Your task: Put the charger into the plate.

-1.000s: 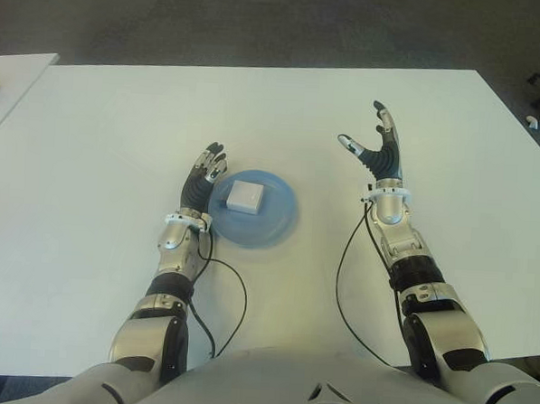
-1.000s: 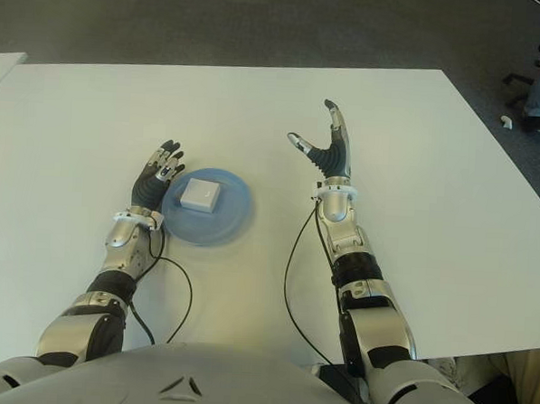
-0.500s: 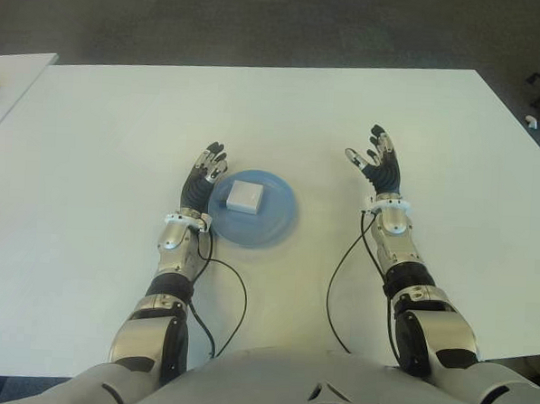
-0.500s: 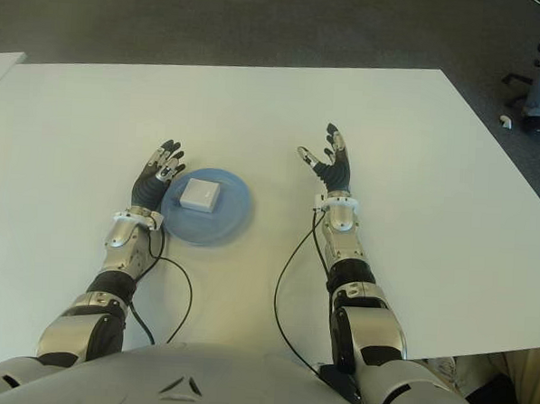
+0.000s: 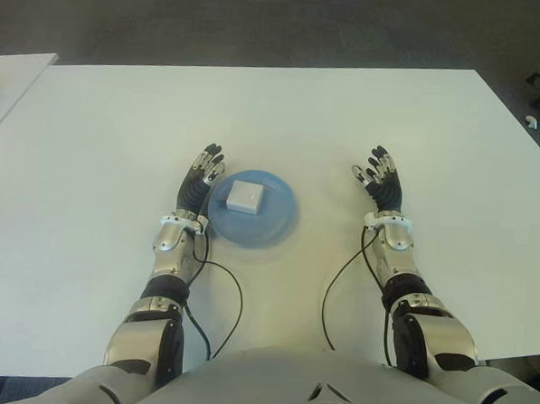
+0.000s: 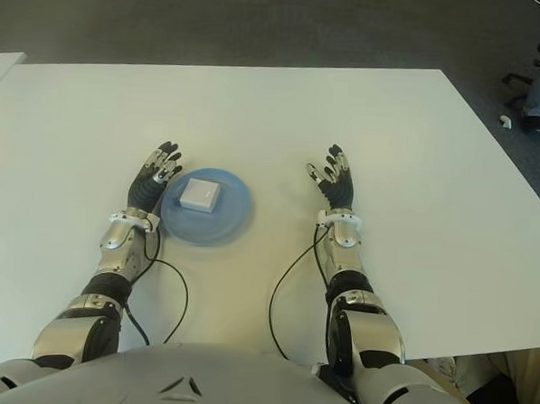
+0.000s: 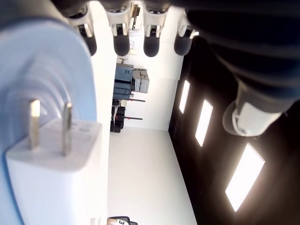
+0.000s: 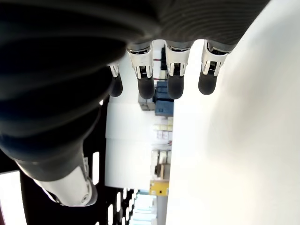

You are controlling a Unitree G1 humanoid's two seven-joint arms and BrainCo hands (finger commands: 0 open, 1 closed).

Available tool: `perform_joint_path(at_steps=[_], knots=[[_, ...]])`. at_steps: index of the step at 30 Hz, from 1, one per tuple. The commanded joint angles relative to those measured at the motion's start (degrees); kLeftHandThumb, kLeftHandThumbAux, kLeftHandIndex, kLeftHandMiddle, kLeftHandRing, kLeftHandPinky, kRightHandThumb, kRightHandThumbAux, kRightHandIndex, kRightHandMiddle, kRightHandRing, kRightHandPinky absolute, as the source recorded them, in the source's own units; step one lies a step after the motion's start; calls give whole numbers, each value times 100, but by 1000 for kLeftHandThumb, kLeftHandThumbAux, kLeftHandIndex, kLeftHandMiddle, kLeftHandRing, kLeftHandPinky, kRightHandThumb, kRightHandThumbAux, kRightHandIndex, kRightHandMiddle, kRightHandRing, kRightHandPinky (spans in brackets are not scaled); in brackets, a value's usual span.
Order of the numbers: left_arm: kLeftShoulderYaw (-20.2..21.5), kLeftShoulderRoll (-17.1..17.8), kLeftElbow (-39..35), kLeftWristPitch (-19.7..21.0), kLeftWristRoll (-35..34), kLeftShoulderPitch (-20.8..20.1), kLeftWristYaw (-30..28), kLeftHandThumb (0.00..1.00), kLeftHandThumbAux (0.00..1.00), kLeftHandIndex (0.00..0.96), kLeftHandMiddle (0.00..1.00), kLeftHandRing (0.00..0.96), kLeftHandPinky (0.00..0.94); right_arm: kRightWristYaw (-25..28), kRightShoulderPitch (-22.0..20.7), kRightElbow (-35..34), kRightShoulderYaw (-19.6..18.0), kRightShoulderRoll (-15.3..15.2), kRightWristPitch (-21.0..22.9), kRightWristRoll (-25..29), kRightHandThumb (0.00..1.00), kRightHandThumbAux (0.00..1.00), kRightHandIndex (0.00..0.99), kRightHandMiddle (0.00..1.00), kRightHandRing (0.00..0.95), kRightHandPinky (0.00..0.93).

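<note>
White and square, the charger (image 5: 246, 195) lay inside the blue plate (image 5: 282, 223) on the desk (image 5: 102, 130), held by neither hand. The left hand (image 5: 201, 178), fingers spread, sat just beside the rim; a careless withdrawal could nudge the plate. The right hand (image 5: 378, 179) was open, well apart.
</note>
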Motion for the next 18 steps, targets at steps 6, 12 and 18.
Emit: perform_joint_path(at_steps=[6,12,18], knots=[[6,40,150,221,18,242,45,39,535,0,31,1,0,48,56,238,-76,50,102,34,83,736,57,122,108,128],[7,51,141,260,14,234,42,40,537,0,32,3,0,48,51,240,-70,38,73,12,77,740,58,148,139,161],[-3,46,101,286,23,248,49,40,536,0,30,2,0,44,108,193,-53,50,32,-4,78,733,61,160,151,161]])
